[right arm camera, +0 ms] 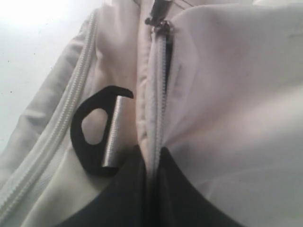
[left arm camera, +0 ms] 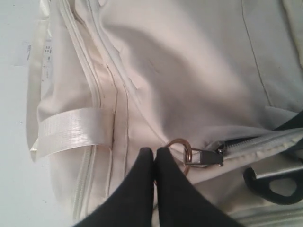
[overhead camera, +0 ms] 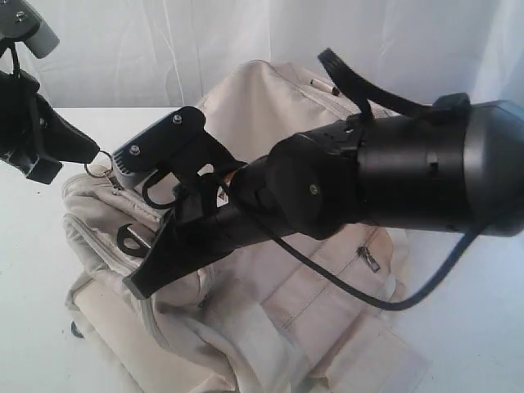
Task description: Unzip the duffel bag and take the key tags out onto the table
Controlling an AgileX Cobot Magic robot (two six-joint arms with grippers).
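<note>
The cream duffel bag (overhead camera: 270, 98) lies in the middle of the white counter (overhead camera: 33, 327), slumped and creased, with its near end spread flat towards the front edge. At the bag's left end, the left fingers (left arm camera: 139, 184) are pressed together. Their tips appear to pinch the edge of a metal ring (left arm camera: 188, 151), which hangs from a dark zipper pull (left arm camera: 207, 157). From that pull, a zipper (left arm camera: 258, 138) runs off to the right along the top of the bag. A pale webbing strap (left arm camera: 71, 130) crosses the side panel just beside the left fingers.

The right arm (overhead camera: 393, 172) reaches across from the right, over the top of the bag, and slants down to its left side. There the right fingers (right arm camera: 125, 189) are drawn close on one edge of an open zipper strip (right arm camera: 158, 85), which runs between their tips. That zipper's slider (right arm camera: 160, 23) sits well away from the fingers, further along the strip. Just beside the right fingers, a black buckle (right arm camera: 92, 156) with a silver bar (right arm camera: 112, 132) lies flat on the fabric.
</note>
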